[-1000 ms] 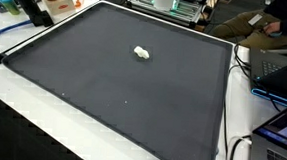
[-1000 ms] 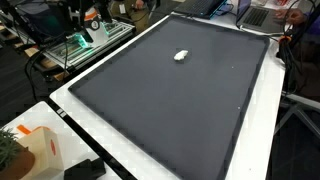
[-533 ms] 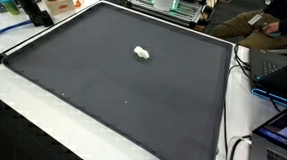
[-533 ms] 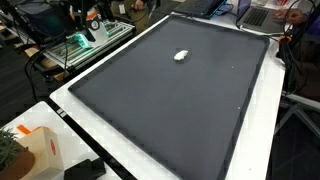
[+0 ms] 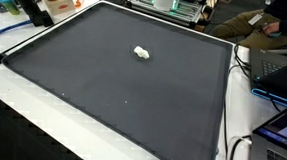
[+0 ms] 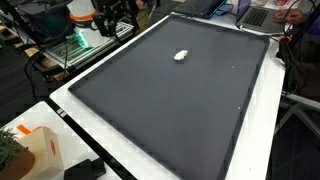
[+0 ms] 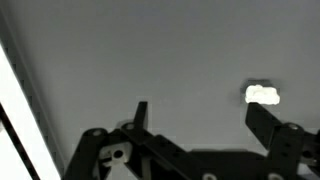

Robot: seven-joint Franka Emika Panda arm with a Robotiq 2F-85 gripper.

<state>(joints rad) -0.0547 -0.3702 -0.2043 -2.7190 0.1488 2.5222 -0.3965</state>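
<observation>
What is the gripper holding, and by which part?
Nothing. The gripper is open and empty; the small white lump lies free on the dark mat.

Black pincer (image 7: 200,112), 2 angular fingers (image 7: 272,126)

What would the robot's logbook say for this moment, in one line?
gripper: open, empty | nearest: small white lump, not gripped | surface: dark mat

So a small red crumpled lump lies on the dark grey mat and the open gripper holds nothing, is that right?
Not quite. The small crumpled lump is white, not red; both exterior views show it. The rest stands: it lies on the dark grey mat, and the open gripper holds nothing.
</observation>
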